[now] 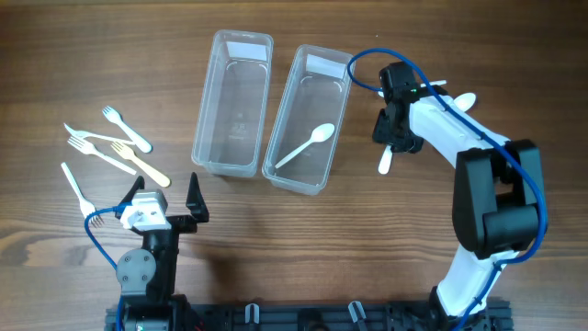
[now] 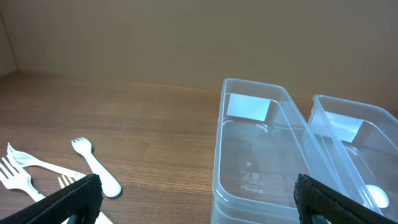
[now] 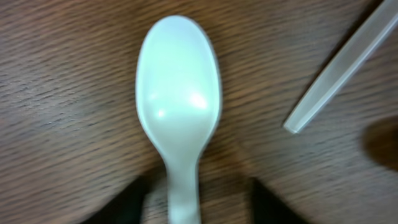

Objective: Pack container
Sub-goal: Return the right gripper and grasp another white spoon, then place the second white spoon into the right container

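Note:
Two clear plastic containers stand side by side. The left container point(image 1: 234, 101) is empty and also shows in the left wrist view point(image 2: 255, 155). The right container point(image 1: 308, 119) holds one white spoon point(image 1: 306, 145). My right gripper point(image 1: 390, 147) is closing, low over the table right of the containers, its fingers point(image 3: 202, 202) either side of the handle of a white spoon point(image 3: 177, 93) without touching it. That spoon's handle end pokes out below the gripper. Several white forks point(image 1: 110, 147) lie at the left. My left gripper point(image 1: 167, 198) is open and empty near the front edge point(image 2: 196, 199).
Another white spoon point(image 1: 464, 99) lies right of my right arm. A clear handle-like strip point(image 3: 342, 68) lies on the wood near the spoon. Several forks lie left of the empty container. The table is brown wood.

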### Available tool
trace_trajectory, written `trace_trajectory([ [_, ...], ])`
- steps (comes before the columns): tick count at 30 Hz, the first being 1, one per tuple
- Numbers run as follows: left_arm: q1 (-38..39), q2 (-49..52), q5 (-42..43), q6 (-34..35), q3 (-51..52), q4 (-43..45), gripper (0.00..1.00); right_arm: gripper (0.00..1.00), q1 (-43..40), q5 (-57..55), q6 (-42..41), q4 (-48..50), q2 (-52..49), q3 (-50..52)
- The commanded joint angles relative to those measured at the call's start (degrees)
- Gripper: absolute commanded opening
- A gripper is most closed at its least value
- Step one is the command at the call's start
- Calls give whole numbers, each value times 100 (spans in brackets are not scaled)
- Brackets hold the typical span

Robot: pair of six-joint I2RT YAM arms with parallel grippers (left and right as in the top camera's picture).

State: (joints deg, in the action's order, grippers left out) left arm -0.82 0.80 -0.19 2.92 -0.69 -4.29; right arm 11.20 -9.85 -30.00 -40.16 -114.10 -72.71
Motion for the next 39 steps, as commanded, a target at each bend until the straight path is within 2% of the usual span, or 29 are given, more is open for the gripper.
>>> trace_trajectory([
  [1,-37,-42,-55,55,37,15,100,4,-4,94,4,-96,-308,114],
  [6,-37,-42,-55,55,37,15,100,4,-4,-61,7,-409,107,114],
  [10,-37,-42,-55,55,37,15,100,4,-4,-323,243,-658,1241,114],
  [14,-37,-42,-55,57,37,15,100,4,52,-223,459,-839,2796,114],
  [19,-37,-42,-55,57,37,15,100,4,649,831,426,-575,3993,114],
  [21,-37,-42,-55,57,37,15,100,5,1005,1257,350,-221,4000,116],
  [25,-37,-42,-55,57,37,15,100,4,1679,1290,-28,402,3445,116],
  [30,-37,-42,-55,55,37,15,100,4,1939,1318,-319,828,2518,116],
  [31,-37,-42,-55,55,37,15,100,7,1939,1340,-321,870,2428,116],
  [32,-37,-42,-55,55,37,15,100,21,1939,1373,-310,933,2334,116],
  [33,-37,-42,-55,55,37,15,100,44,1939,1405,-302,984,2280,116],
  [34,-37,-42,-55,55,37,15,100,57,1939,1425,-293,1021,2277,116],
  [36,-37,-42,-55,55,37,15,100,66,1939,1440,-70,1095,2382,103],
  [39,-37,-42,-55,55,37,15,100,69,1891,1217,343,914,2776,26],
])
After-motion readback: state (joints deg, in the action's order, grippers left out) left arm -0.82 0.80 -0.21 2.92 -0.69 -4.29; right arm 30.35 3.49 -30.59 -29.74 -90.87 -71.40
